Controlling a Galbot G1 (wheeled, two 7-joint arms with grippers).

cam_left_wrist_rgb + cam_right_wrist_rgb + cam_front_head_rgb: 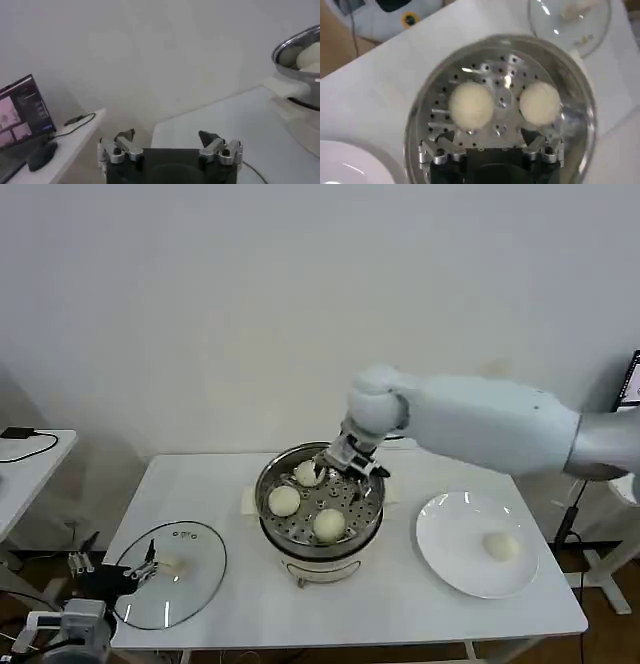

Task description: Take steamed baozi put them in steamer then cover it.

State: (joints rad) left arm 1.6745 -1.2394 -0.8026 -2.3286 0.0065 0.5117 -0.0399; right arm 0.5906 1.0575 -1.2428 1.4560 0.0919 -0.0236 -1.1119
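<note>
Right arm (490, 424) showing a smooth white shell with a rounded ball-like wrist joint and grey upper section, right gripper (352, 471) wearing silver metal brackets with screws and black fingertips, left gripper (170, 142) bearing matching silver hinges on a black body

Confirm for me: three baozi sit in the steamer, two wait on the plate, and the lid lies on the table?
Not quite. The head view shows one baozi on the plate, not two. Three sit in the steamer, and the lid lies on the table.

No words, labels or numbers can be read anywhere (the laptop screen (22, 117) is just a blur).
</note>
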